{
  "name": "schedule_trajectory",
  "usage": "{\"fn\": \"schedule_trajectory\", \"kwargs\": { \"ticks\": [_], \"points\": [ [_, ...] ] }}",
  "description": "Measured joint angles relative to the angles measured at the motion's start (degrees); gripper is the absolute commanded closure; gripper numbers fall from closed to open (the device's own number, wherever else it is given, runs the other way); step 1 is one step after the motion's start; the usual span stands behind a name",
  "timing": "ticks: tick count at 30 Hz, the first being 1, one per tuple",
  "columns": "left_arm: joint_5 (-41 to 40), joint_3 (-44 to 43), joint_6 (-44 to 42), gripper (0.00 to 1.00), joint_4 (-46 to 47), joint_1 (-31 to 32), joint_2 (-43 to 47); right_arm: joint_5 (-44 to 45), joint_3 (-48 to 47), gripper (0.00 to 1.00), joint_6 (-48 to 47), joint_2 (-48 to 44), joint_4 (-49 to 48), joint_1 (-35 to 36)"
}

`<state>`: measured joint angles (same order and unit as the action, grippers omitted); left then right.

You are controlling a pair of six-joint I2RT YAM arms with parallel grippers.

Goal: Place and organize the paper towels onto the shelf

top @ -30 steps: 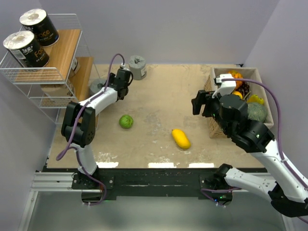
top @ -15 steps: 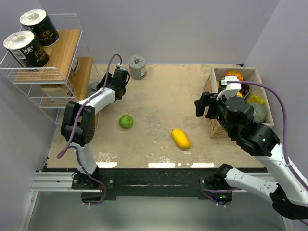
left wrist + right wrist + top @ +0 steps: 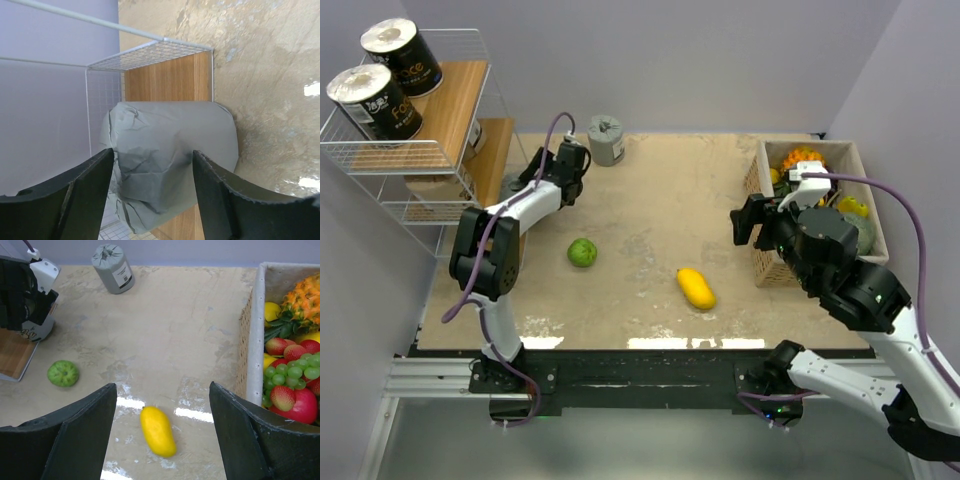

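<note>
Mango (image 3: 696, 288) lies nearest on the table (image 3: 650, 200); near it the right claw (image 3: 162, 389) gapes wide, empty. Farther off, the left claw (image 3: 151, 154) stands open, a grey paper towel roll (image 3: 170, 145) lying just past its tips on the shelf's (image 3: 165, 82) low board. Two black rolls (image 3: 402, 57) sit on its top tier.

Pale lettering on the rear black roll (image 3: 402, 56), upper left, is too blurred to read. The label on the grey roll (image 3: 112, 267) is illegible.
</note>
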<state>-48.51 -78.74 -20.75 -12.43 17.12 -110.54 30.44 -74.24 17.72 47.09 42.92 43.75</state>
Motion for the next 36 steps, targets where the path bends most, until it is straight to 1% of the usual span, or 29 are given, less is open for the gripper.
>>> {"fn": "schedule_trajectory", "kwargs": {
  "ticks": [5,8,13,17,20,23,29,36],
  "points": [
    [1.49,-1.31,0.15,0.28,-1.05,1.44,1.70,0.00,0.00,0.21,-0.24,0.09,0.00,0.00],
    [2.14,-1.60,0.17,0.30,-1.38,2.78,3.19,-0.02,0.02,0.21,-0.24,0.11,-0.02,0.00],
    [3.67,-1.62,0.42,0.39,-2.23,4.46,4.28,0.00,0.11,0.21,-0.24,0.00,-0.07,0.00],
    [5.33,0.52,1.14,0.50,-2.03,5.16,4.98,0.00,0.68,0.21,-0.24,-0.26,-0.04,0.00],
    [5.53,2.54,1.77,0.55,-2.67,5.14,5.01,0.00,0.79,0.21,-0.26,-0.26,-0.09,0.00],
    [5.46,3.67,2.14,0.58,-3.45,5.05,4.96,0.02,1.09,0.21,-0.44,-0.31,-0.13,0.00],
    [4.09,3.67,2.14,0.61,-3.76,4.35,3.76,0.07,1.64,0.21,-0.81,-0.35,-0.13,0.00],
    [2.36,3.58,1.95,0.62,-3.80,1.29,1.57,0.09,1.88,0.21,-1.29,-0.35,-0.55,0.00]
  ]
}}
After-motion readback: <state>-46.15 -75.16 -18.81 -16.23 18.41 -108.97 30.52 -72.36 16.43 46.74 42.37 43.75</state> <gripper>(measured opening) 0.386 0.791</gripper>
